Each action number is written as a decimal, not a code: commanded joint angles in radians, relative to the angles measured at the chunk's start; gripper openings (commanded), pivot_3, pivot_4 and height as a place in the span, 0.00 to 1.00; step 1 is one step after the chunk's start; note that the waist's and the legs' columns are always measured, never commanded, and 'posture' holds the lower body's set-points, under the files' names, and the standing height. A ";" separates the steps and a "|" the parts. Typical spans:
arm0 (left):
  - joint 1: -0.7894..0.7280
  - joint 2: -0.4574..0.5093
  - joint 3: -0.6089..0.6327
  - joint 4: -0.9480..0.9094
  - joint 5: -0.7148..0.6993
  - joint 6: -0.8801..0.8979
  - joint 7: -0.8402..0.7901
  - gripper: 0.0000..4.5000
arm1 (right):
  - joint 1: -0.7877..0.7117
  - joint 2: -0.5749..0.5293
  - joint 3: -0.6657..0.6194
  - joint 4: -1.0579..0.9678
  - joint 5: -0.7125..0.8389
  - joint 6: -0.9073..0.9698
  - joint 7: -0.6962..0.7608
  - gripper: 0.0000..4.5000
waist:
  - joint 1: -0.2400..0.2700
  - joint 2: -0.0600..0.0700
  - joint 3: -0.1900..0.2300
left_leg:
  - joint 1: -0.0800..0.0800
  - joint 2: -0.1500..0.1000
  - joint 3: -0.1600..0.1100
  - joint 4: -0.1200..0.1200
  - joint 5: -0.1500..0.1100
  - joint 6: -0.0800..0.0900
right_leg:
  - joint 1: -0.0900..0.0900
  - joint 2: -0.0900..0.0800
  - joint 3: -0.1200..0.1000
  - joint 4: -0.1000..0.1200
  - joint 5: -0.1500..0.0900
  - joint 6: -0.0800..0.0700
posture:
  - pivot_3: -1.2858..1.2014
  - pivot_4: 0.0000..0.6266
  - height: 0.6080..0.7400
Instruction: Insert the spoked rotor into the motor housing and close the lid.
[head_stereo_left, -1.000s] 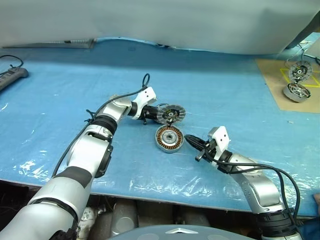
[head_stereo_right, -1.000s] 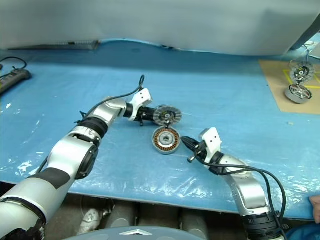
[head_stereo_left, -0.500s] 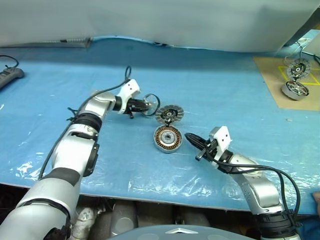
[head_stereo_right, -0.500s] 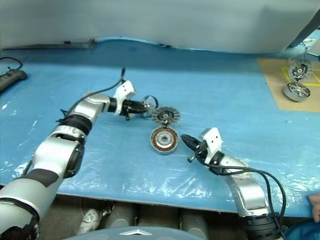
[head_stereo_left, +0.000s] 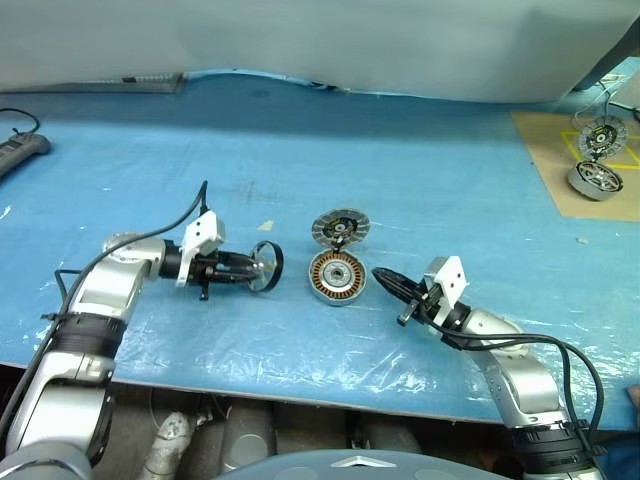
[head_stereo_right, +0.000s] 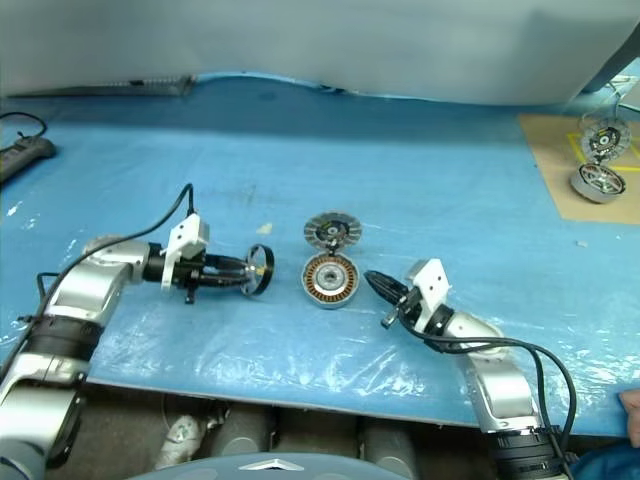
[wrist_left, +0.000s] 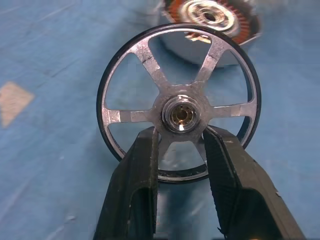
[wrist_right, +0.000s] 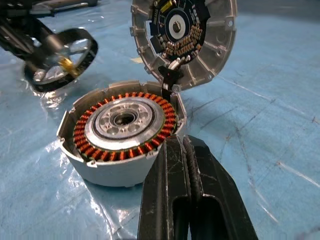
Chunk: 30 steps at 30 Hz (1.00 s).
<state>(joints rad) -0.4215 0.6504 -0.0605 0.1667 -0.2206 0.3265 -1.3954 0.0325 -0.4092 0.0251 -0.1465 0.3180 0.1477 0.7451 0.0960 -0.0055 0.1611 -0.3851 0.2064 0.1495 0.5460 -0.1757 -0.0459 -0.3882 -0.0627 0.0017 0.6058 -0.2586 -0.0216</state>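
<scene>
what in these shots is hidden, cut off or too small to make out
- Spoked rotor: left wrist view, the left claw fingers cover its lower spokes.
- Motor housing: right wrist view, the shut right claw hides its near rim.
- Lid: same view, the top edge cuts it off.
- Two motor parts on the brown board: left eye view, too small for detail.

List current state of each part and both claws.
spoked rotor: out of the housing, held at its hub by the left claw
motor housing: open, windings exposed, no rotor inside
lid: hinged up, standing open
left claw: part open, holding the rotor
right claw: shut, empty, beside the housing
</scene>
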 joint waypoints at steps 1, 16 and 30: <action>0.050 -0.013 -0.001 -0.192 -0.077 0.050 0.033 0.23 | 0.007 -0.002 -0.017 0.014 0.015 -0.044 0.024 0.00 | 0.000 0.001 0.000 | 0.000 0.000 0.000 0.000 0.000 0.000 | 0.000 0.000 0.000 0.000 0.000 0.000 | 0.52 0.24 1.00; -0.107 -0.182 -0.194 -0.256 -0.023 0.115 0.246 0.23 | 0.046 -0.003 -0.005 0.016 -0.007 -0.107 0.044 0.00 | -0.003 0.001 0.000 | 0.000 0.000 0.000 0.002 0.000 0.001 | 0.000 0.002 0.001 0.002 0.002 0.004 | 0.52 0.24 1.00; -0.269 -0.161 -0.289 -0.176 0.024 0.196 0.212 0.23 | 0.054 -0.001 0.016 0.034 -0.015 -0.156 0.083 0.00 | -0.004 0.002 0.000 | 0.000 0.000 0.000 0.005 0.002 0.002 | 0.000 0.002 0.001 0.003 0.002 0.004 | 0.52 0.24 1.00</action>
<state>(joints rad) -0.6679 0.4793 -0.3432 0.0120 -0.1925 0.5155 -1.1650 0.0929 -0.4151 0.0362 -0.1046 0.3068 0.0185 0.8269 0.0924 -0.0038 0.1612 -0.3851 0.2059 0.1495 0.5508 -0.1742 -0.0435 -0.3879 -0.0610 0.0024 0.6089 -0.2562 -0.0178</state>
